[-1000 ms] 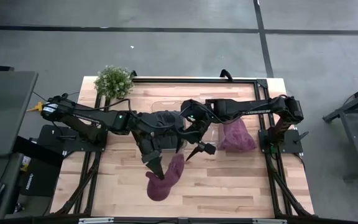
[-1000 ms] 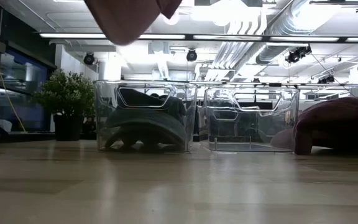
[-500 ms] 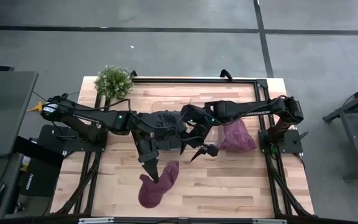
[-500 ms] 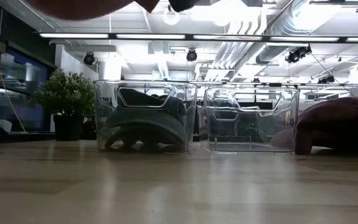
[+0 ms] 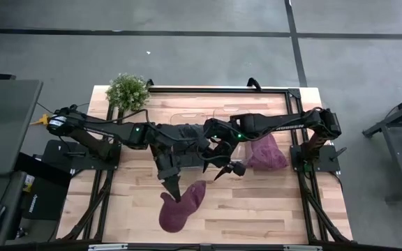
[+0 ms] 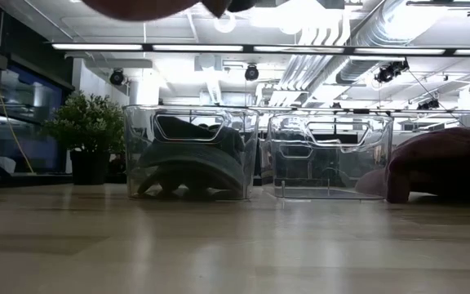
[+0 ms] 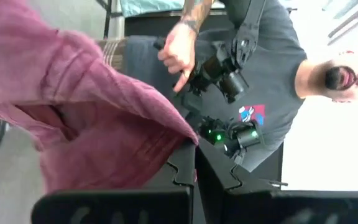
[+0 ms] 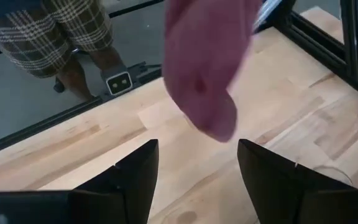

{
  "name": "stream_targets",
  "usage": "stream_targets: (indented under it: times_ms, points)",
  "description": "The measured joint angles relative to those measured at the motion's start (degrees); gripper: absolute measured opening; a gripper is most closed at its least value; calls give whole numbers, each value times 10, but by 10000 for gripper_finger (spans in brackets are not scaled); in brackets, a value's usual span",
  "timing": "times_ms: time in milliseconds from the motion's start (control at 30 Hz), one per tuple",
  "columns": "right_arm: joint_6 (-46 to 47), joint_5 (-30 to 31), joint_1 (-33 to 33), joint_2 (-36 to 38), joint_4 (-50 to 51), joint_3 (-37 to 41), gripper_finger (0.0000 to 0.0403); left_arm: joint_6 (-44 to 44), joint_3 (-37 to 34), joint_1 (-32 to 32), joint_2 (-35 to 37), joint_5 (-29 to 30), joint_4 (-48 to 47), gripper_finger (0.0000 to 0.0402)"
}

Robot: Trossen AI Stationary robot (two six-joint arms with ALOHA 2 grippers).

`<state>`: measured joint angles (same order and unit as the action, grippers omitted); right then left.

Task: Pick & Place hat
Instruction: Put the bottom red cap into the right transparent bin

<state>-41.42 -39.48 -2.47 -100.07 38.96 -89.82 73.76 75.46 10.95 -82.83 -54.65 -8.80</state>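
A maroon knit hat (image 5: 179,210) hangs from my left gripper (image 5: 174,189) above the table's near middle. It also shows in the left wrist view as the hat (image 7: 92,112) and in the right wrist view as the hat (image 8: 207,56). Only its lowest part (image 6: 137,6) shows at the top of the low view. My left gripper (image 7: 191,155) is shut on it. My right gripper (image 5: 227,169) hovers open just right of it, touching nothing, with its fingers (image 8: 135,174) spread. A second maroon hat (image 5: 265,153) lies on the table to the right. My left gripper pinches a folded edge of the hat (image 7: 182,134) between its two fingers, coming from the far side, nearly level. The hat hangs slack below the fingers, lifted clear of the table.
Two clear bins stand at the table's far middle. The left bin (image 6: 190,151) holds a dark hat and the right bin (image 6: 330,155) looks empty. A potted plant (image 5: 127,90) sits at the far left corner. People stand beyond the near edge: a hand (image 7: 179,50), legs (image 8: 73,37).
My left gripper has stayed at about the same height with the hat. In the low view the hat has climbed until only its lowest part shows. Seen from above, the hat has swung a little toward the left and the near edge while still hanging from the shut fingers.
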Motion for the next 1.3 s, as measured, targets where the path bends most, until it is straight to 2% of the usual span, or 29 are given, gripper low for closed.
stream_targets:
  times_ms: [267,600,867,1133,1300]
  points:
    - [4,-9,-22,1,3,0,216,1,0,-31,0,-24,20,0]
    - [15,-7,7,15,5,-1,216,41,0,-31,0,-24,87,0]
    - [4,-16,17,24,-9,-33,216,45,0,-31,0,-23,112,0]
    - [41,-98,13,24,-48,-36,216,63,0,-31,0,-29,149,0]
    - [55,-117,13,24,-49,-36,216,65,0,-31,0,-33,150,0]
